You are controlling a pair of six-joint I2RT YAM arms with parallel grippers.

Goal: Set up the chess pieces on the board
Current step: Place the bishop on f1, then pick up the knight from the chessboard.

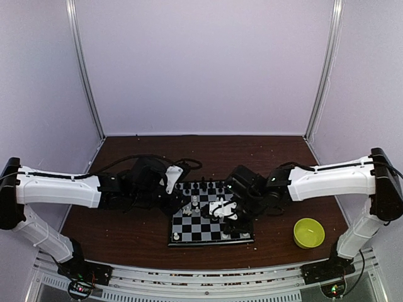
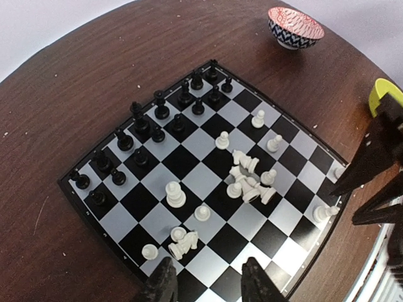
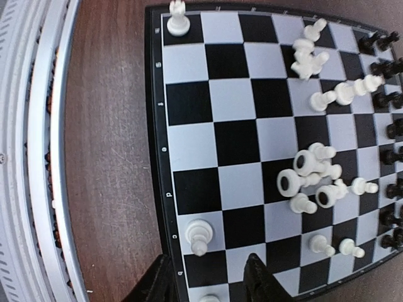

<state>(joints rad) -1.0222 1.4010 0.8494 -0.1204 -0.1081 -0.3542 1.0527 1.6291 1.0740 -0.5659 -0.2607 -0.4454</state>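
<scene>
1. The left claw (image 2: 206, 277) is spread open with nothing between its dark fingers. It hangs over the left side of the chessboard (image 2: 203, 177).
2. The right claw (image 3: 206, 272) is also open and empty, above the board's black rim on the side by the metal table rail (image 3: 31, 157).
3. Small white coordinate marks run along that rim in the right wrist view. They are too small and skewed to read, and no brand shows.
4. The black pieces (image 2: 157, 116) stand upright in two rows along one side of the board. The white pieces (image 2: 249, 182) are scattered, with a heap toppled near the middle and others upright singly.
5. A white rook (image 3: 178, 19) stands in a corner square. A white pawn (image 3: 198, 236) stands one square in from the rim.
6. Bare squares lie between the rim and the white heap.
7. The red-patterned bowl (image 2: 296, 26) sits well beyond the board's far corner. The yellow-green bowl (image 1: 308, 233) sits apart to the board's right, with brown table (image 1: 277, 207) between them.
8. In the top view both arms cover parts of the board, and the kinds of pieces cannot be told there. The left wrist view cuts off the yellow-green bowl at its edge.
</scene>
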